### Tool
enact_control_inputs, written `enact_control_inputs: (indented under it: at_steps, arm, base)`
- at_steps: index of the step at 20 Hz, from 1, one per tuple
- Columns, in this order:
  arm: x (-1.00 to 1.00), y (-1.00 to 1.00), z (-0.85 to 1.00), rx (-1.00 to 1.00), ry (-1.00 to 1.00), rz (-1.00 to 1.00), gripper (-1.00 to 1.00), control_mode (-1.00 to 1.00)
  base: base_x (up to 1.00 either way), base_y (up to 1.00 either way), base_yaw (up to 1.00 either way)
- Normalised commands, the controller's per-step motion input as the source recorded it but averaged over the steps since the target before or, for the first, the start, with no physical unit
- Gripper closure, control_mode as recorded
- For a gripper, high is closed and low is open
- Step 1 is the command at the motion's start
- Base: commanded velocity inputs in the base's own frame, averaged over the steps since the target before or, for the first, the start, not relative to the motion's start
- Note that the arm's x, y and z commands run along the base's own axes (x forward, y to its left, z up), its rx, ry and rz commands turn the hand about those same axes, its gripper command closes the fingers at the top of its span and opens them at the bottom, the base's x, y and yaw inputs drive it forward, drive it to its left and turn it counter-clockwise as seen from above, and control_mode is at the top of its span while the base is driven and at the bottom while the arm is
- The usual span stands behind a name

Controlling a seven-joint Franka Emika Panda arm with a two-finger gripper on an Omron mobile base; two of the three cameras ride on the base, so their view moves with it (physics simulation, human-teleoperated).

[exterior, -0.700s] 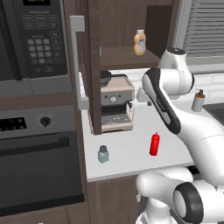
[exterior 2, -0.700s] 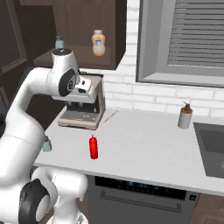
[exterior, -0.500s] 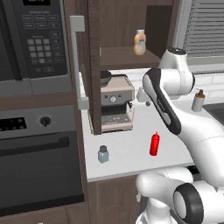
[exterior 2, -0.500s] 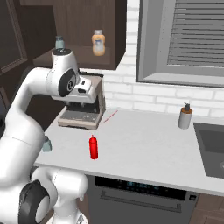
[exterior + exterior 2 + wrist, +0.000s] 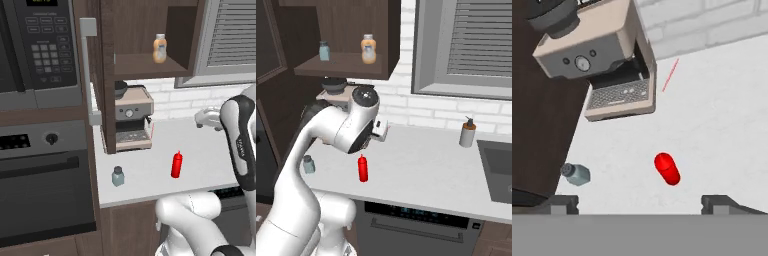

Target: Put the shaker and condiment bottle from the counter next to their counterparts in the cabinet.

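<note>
In the hand view I look down on the counter. My gripper (image 5: 639,204) is open, its two tips far apart and nothing between them. The red condiment bottle (image 5: 667,169) stands just above the tips, slightly right of centre. The grey-blue shaker (image 5: 577,174) stands to its left, by the dark cabinet side. From the base, the condiment bottle (image 5: 176,165) and shaker (image 5: 118,176) stand near the counter's front edge. In the open cabinet (image 5: 346,65) a peach-orange bottle (image 5: 369,48) and a second small shaker (image 5: 324,50) stand on the shelf.
A beige coffee machine (image 5: 132,120) stands under the cabinet at the back of the counter. The cabinet door (image 5: 87,70) hangs open to the left, beside the microwave (image 5: 37,45). A pump dispenser (image 5: 468,132) and a sink (image 5: 498,165) lie to the right.
The arm has swung down and to the right, away from the coffee machine and out over the counter. The bottles and the shaker have not moved.
</note>
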Motion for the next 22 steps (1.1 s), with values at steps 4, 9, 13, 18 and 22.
enact_control_inputs:
  at_steps: [4,9,13,18,22]
  arm:
    - [-0.13,-1.0,-0.47,0.23,-0.17,0.3,-1.0,-1.0]
    - [0.1,-0.53,-0.84,0.04,-0.09,0.67,-1.0,-1.0]
    - [0.14,-0.22,-0.88,0.0,-0.11,0.66,-1.0,-1.0]
    - [0.0,-0.01,-0.46,0.0,-0.11,0.29,-1.0,-1.0]
    - [0.1,0.04,-0.08,0.0,-0.01,0.0,-1.0,-1.0]
  base:
    - [0.0,0.0,0.0]
    - [0.0,0.0,0.0]
    - [0.0,0.0,0.0]
    - [0.0,0.0,0.0]
    - [0.0,0.0,0.0]
